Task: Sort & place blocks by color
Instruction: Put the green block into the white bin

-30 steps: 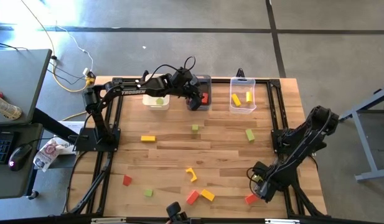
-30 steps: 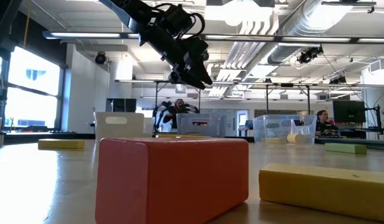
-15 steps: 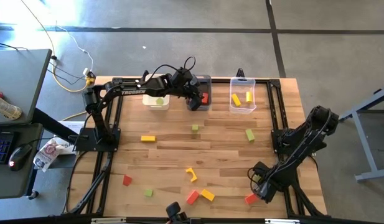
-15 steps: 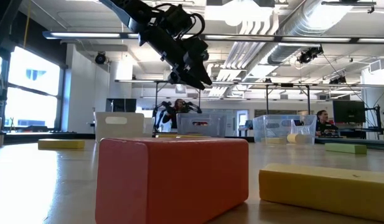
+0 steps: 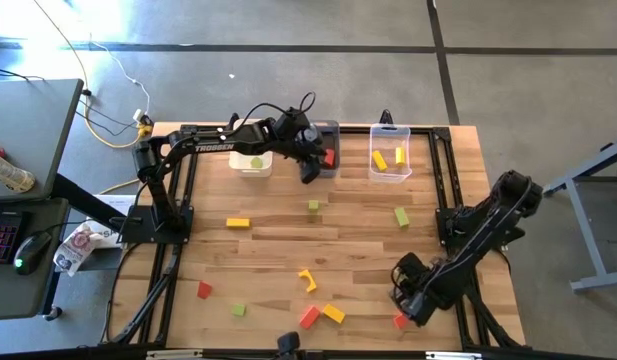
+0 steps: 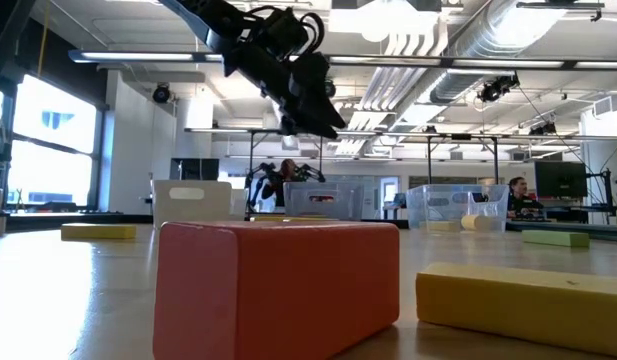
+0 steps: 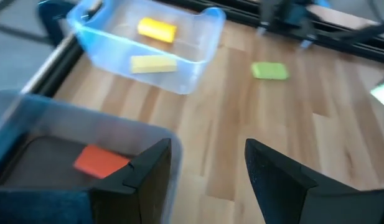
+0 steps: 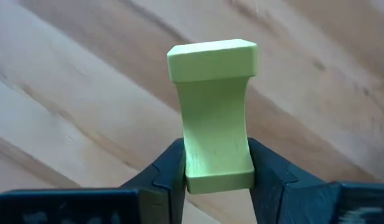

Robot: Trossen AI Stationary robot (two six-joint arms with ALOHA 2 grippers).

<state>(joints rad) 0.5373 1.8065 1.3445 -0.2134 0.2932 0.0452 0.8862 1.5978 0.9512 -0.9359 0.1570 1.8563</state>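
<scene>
My right gripper (image 5: 408, 297) hangs at the table's near right, shut on a light green block (image 8: 215, 118), just behind a red block (image 5: 399, 320). My left gripper (image 7: 207, 165) stands open above the near left corner of the dark grey bin (image 5: 323, 150), where a red block (image 7: 99, 160) lies on the floor. The white bin (image 5: 255, 160) holds a green piece, and the clear bin (image 5: 390, 155) holds yellow blocks (image 7: 155, 29). Loose red, yellow and green blocks lie flat on the wood, among them a yellow angled piece (image 5: 307, 280). My right gripper pinches the green block's near end (image 8: 220, 174) between its two fingers, one on each long side. The fingers point down from above and lie across the block. The rest of the block stands out past the fingertips, off the wood.
A yellow bar (image 5: 237, 222), a green cube (image 5: 314, 206) and a green block (image 5: 401, 216) lie mid-table. Red (image 5: 308, 317) and yellow (image 5: 333, 314) blocks sit near the front edge. The arm frames run along both table sides. People work at benches in the room behind.
My right gripper has moved toward the table's left and risen a little, away from the red block beside it, and has rolled about its own axis. My left gripper has turned slightly in place over the grey bin.
</scene>
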